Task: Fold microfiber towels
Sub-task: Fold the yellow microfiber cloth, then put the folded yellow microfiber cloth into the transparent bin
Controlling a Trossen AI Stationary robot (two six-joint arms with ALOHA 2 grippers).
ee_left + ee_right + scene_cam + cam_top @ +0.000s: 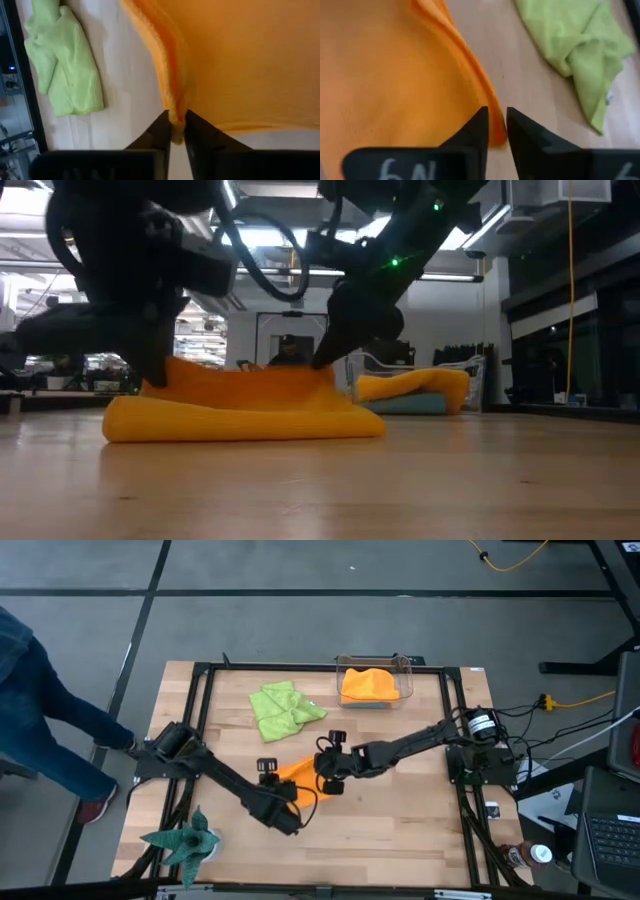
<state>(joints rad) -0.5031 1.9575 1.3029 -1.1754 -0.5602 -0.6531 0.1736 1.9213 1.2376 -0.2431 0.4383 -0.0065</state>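
An orange microfiber towel (300, 772) lies mid-table, doubled over along the table, its bottom layer flat on the wood (240, 423). My left gripper (283, 788) is shut on the towel's left end and my right gripper (322, 778) on its right end; both hold the upper layer slightly raised. A crumpled lime green towel (285, 710) lies farther back. Another orange towel (370, 685) sits in a clear bin (400, 665) at the far edge, on something teal (415, 405). My left gripper pinches a bunched corner of the orange towel (175, 117) between its two fingers, slanting down from the left. The held corner is raised just off the table and the cloth falls away slack. My right gripper pinches the towel's hemmed edge at a corner (492, 117) between its two fingers, slanting down from the right. That end stands a little above the table (322, 370); the cloth sags between the two holds.
A dark green spiky plant figure (185, 840) stands at the near left corner. A person (40, 710) stands beside the table's left side. Bare wood lies to the near right of the towel.
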